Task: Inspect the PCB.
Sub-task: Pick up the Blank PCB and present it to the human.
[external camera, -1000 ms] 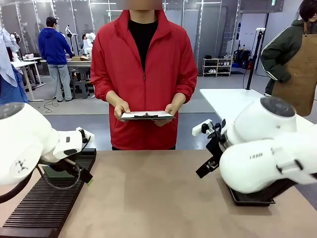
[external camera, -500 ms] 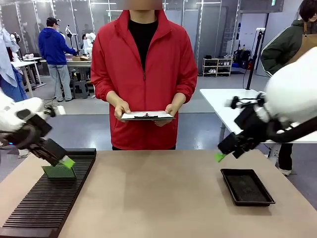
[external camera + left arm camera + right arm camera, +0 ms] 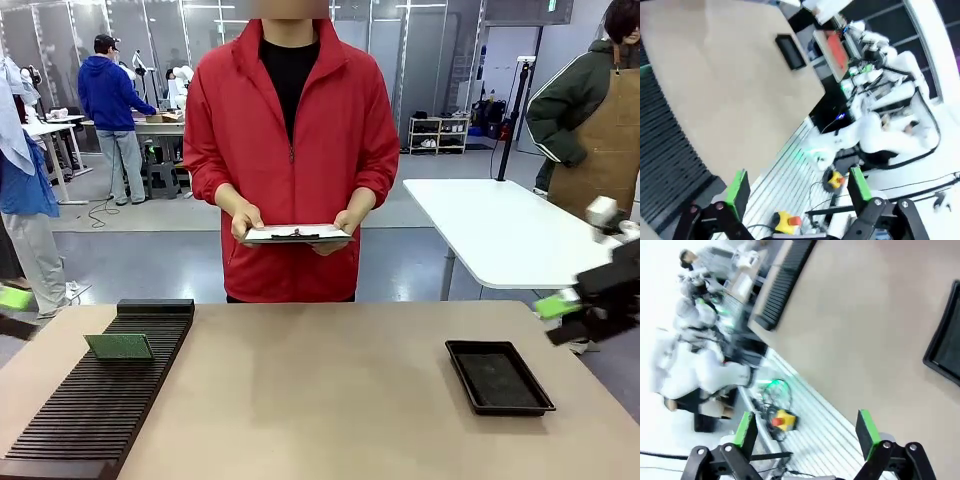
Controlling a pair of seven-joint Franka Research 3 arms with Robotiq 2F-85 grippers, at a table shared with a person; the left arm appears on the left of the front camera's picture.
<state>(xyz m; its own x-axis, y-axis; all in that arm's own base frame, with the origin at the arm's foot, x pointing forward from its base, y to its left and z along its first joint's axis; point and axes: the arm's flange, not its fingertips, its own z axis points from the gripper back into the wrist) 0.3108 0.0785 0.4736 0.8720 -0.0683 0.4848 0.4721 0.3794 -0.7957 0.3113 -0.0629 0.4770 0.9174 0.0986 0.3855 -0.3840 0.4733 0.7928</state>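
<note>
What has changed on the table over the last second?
The left gripper drew away from the circuit board and swung out left, off the table. The right gripper swung out right, past the black tray. Both are open and empty. The board, its rack, the tray and the person's clipboard stayed put.

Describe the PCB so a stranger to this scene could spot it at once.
Start at the tan table and go to the long black slotted rack on the robot's left side. Near its far end sits the PCB, a small flat board, green where rack and tray are black.
</note>
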